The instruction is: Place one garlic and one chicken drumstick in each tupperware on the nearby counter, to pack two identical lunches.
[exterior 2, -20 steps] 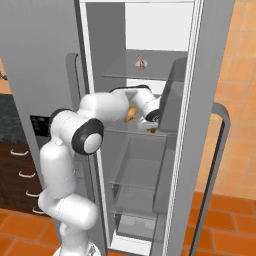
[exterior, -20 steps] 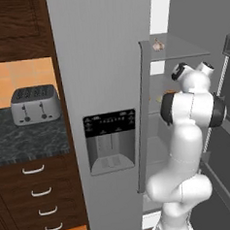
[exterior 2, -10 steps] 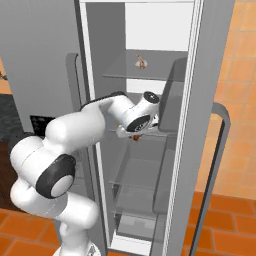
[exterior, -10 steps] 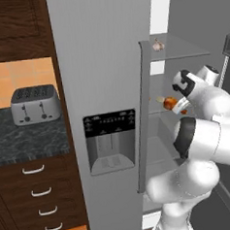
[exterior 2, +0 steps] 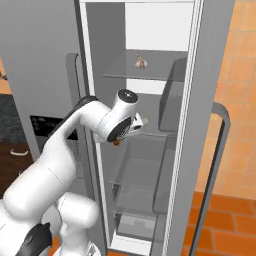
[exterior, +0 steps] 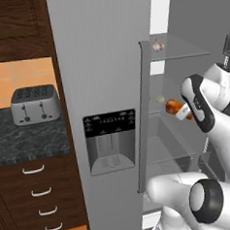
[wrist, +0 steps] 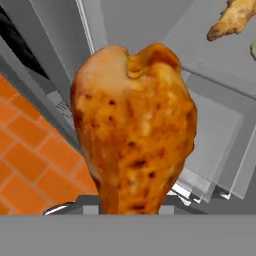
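My two-finger gripper (exterior: 184,113) is clenched on a golden-brown chicken drumstick (wrist: 134,127). A second orange drumstick (wrist: 231,17) lies at one o'clock on the grey fridge shelf (wrist: 220,55).

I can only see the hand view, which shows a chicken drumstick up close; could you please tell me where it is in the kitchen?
Observer: The chicken drumstick is at the open fridge, level with its middle shelf.
Operator: Is any garlic nearby?
Observer: One garlic sits on the top shelf; a second garlic lies on the middle shelf.
Operator: And where is the counter?
Observer: The counter lies left of the fridge and carries a toaster.
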